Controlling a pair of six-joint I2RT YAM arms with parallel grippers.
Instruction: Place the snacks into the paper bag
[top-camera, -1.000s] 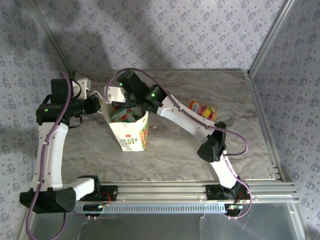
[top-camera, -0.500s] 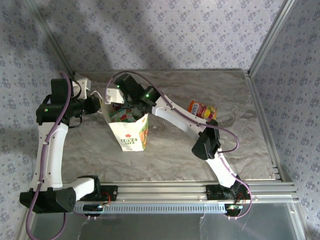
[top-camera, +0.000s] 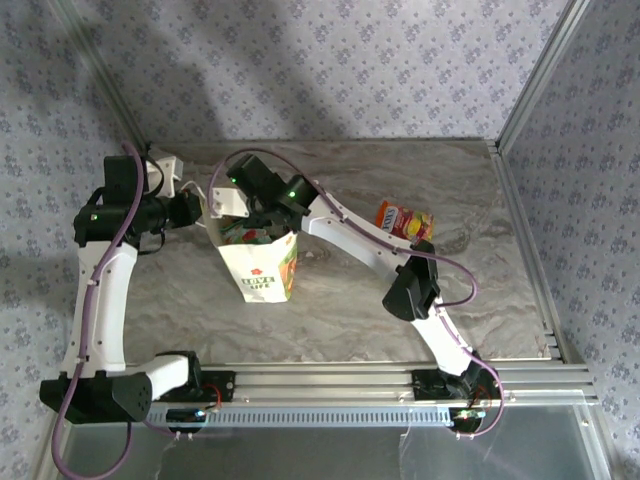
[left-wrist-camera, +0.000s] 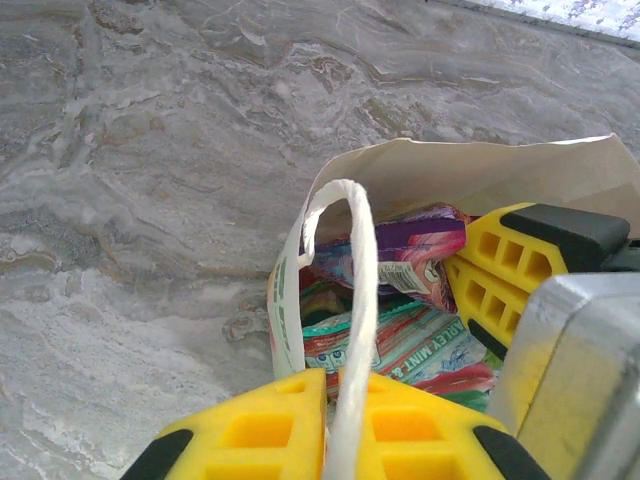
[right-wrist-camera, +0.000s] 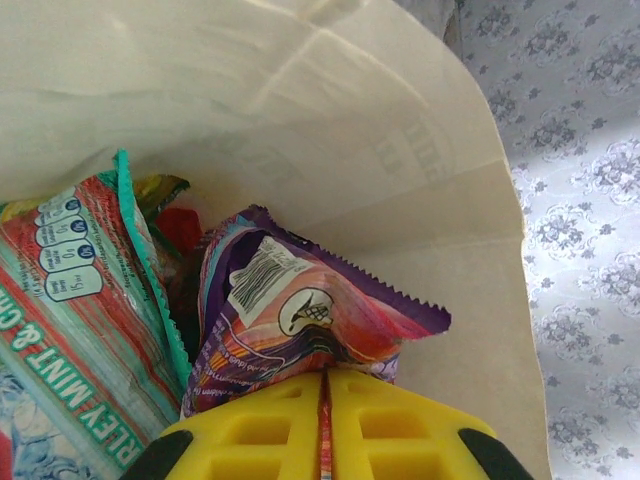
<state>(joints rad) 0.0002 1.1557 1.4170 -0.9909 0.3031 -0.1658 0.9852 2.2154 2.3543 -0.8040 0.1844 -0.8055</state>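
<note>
Touching purple packet (right-wrist-camera: 300, 310) – right gripper (right-wrist-camera: 323, 388) | left gripper (left-wrist-camera: 333, 400) – cord (left-wrist-camera: 357, 290) | snacks (left-wrist-camera: 430, 345) half-hidden

Both arms are slim white tubes joined by bulky black housings. The left arm (top-camera: 97, 300) rises from a black base at seven o'clock, and a purple cable (top-camera: 57, 440) trails off it. The right arm (top-camera: 350, 235), based at five o'clock, has a second purple cable (top-camera: 468, 285) bowing off its black elbow (top-camera: 410, 292). Small green lights (top-camera: 293, 184) glow on the joints. The left gripper (left-wrist-camera: 333, 385) has chunky yellow plastic fingers (left-wrist-camera: 250, 435), moulded with square pockets and black at the outer corners. The right gripper (right-wrist-camera: 325, 385) matches it.
</note>
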